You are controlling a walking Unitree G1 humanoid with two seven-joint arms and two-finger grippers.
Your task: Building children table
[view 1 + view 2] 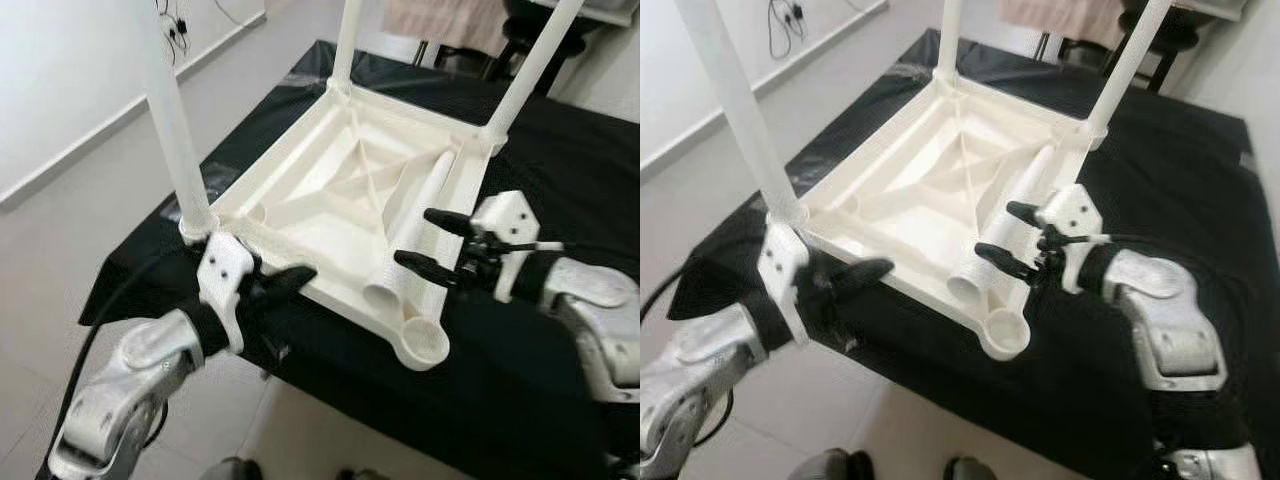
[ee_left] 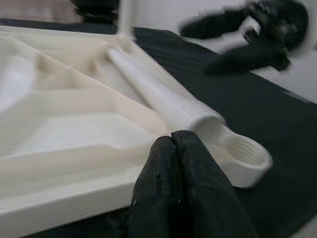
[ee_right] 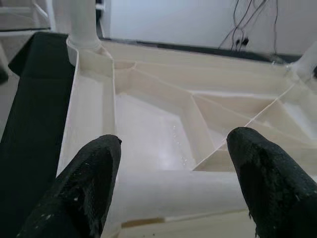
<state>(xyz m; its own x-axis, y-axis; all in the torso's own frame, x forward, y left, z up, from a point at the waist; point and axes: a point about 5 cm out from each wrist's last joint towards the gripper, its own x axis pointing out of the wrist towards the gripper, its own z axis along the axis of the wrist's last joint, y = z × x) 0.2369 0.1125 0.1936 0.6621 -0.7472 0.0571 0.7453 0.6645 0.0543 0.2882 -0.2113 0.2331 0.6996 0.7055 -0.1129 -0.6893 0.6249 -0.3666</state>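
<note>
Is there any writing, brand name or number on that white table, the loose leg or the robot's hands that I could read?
None can be read.
The upturned white table, its loose leg and the black cloth are plain.
The left hand and right hand carry no readable label.

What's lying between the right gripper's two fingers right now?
Nothing lies between the open fingers of the right gripper, and the loose white leg is resting inside the upturned tabletop; the right wrist view shows it best.
</note>
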